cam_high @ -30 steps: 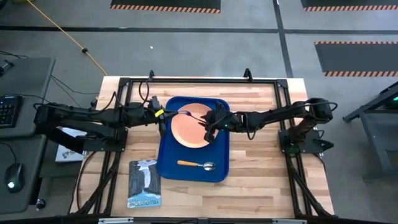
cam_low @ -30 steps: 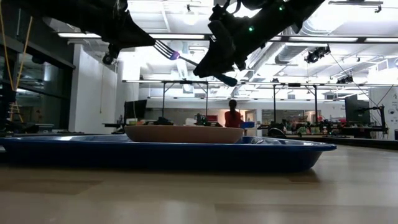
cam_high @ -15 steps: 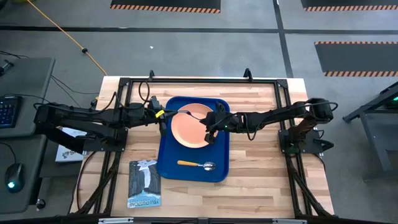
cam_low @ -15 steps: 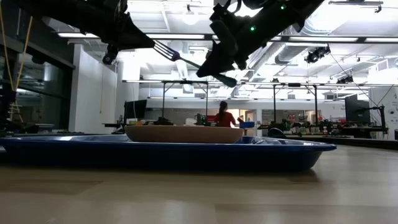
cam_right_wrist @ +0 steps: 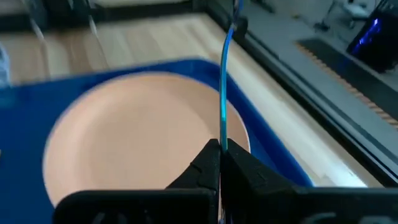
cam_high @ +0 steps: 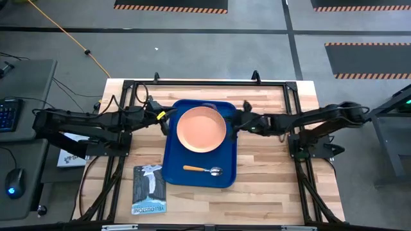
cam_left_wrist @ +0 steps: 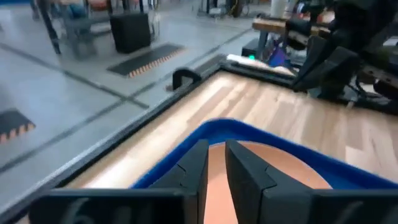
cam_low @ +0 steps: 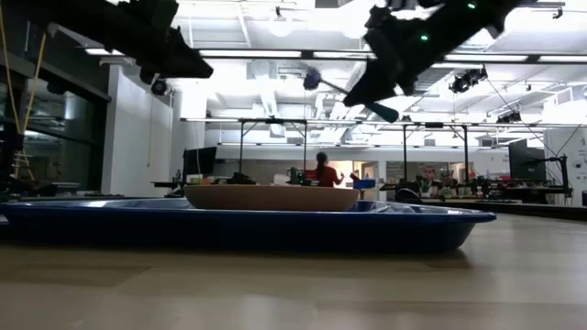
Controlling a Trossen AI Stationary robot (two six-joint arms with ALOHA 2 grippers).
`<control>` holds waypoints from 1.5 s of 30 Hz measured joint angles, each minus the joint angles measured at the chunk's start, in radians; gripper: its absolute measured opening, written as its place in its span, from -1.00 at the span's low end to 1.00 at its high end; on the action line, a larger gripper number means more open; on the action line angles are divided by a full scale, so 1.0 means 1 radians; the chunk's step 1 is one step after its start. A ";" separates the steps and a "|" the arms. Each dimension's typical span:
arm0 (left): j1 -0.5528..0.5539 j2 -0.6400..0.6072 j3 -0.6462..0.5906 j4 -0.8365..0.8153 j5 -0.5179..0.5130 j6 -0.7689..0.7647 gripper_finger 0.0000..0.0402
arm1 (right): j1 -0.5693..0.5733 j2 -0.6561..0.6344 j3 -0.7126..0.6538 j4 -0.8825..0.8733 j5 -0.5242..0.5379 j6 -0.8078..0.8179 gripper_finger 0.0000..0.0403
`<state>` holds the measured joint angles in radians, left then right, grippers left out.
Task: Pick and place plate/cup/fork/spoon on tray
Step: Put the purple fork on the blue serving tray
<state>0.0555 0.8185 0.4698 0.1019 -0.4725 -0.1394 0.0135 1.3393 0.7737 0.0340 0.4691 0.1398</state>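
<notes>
The salmon-pink plate [cam_high: 201, 128] lies on the far half of the blue tray [cam_high: 225, 168]. The spoon [cam_high: 203, 170] with the orange handle lies on the tray's near half. My right gripper [cam_high: 232, 126] hovers over the plate's right edge and is shut on the thin light-blue fork [cam_right_wrist: 222, 74]. The fork also shows in the low view [cam_low: 335, 87], high above the plate. My left gripper [cam_high: 166, 123] hovers over the tray's left rim, its fingers [cam_left_wrist: 196, 168] a narrow gap apart and empty. My right gripper pinches the fork [cam_right_wrist: 222, 134] near its middle between its two fingers. The fingers come from the table's right side, slanting down. The fork sticks out beyond the fingertips toward the left, its tined end [cam_low: 312, 80] raised, lifted clear of the plate and tray.
A grey-blue booklet [cam_high: 149, 189] lies on the table's near left, beside the tray. A black frame [cam_high: 205, 83] runs along the table's far edge. A person [cam_low: 323, 170] stands far off in the room behind.
My right gripper has drawn back toward the table's right edge, from over the plate's middle to its right edge, carrying the fork along. The fork's tined end has come away from my left gripper. My left gripper has pulled back a little toward the left.
</notes>
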 joint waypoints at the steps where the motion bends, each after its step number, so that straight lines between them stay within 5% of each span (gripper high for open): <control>1: 0.000 0.001 -0.011 0.030 0.000 0.020 -0.75 | 0.000 -0.029 -0.044 0.059 -0.002 -0.001 -1.00; 8: 0.004 0.045 -0.137 0.485 0.172 0.081 -0.61 | -0.037 -0.152 -0.340 0.612 -0.125 -0.035 -1.00; 13: 0.004 0.168 -0.155 0.712 0.210 0.095 -0.42 | -0.064 -0.111 -0.390 0.834 -0.221 -0.039 -1.00; 20: 0.004 0.438 -0.101 0.894 0.213 0.116 -0.07 | -0.066 0.083 -0.269 0.910 -0.319 -0.035 -1.00; 25: 0.004 0.561 -0.013 0.899 0.321 0.085 0.11 | -0.064 0.241 -0.154 0.923 -0.378 -0.035 -1.00; 39: -0.016 0.595 0.029 0.894 0.390 0.065 0.18 | 0.007 0.331 -0.040 0.922 -0.410 -0.082 -1.00; 45: -0.017 0.595 0.030 0.953 0.450 0.062 0.18 | 0.007 0.331 -0.040 0.900 -0.344 -0.094 -1.00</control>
<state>0.0384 1.4132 0.4999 1.0551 -0.0225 -0.0776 0.0205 1.6703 0.7338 0.9343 0.1249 0.0458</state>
